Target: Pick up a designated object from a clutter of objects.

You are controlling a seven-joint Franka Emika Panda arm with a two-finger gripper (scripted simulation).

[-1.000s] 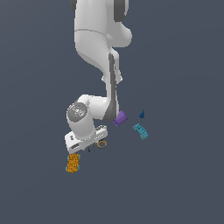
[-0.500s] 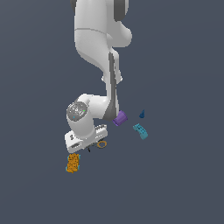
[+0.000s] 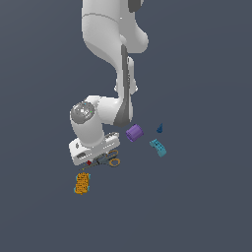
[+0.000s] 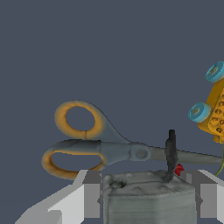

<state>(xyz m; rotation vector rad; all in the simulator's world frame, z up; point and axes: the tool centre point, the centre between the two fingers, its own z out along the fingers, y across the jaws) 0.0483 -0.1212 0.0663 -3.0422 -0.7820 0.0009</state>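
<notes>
While the arm is hanging low | gripper (image 4: 146, 199) is clamping the grey item (image 4: 148, 197) between both fingers (image 4: 89, 199) | orange-handled scissors (image 4: 103, 142) are lying just beyond it | orange block (image 4: 214, 111) is sitting near | purple cylinder (image 3: 134, 132) is standing apart to the exterior view's right

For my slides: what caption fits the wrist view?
Gripper straddling the grey item, scissors and orange block beyond.

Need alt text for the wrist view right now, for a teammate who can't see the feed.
A chunky grey object sits between the jaws of the gripper, one light grey finger on each side. Just beyond it lie orange-handled scissors, with a tiny red piece beside the blades. An orange block with teal knobs sits at the frame edge.
</notes>
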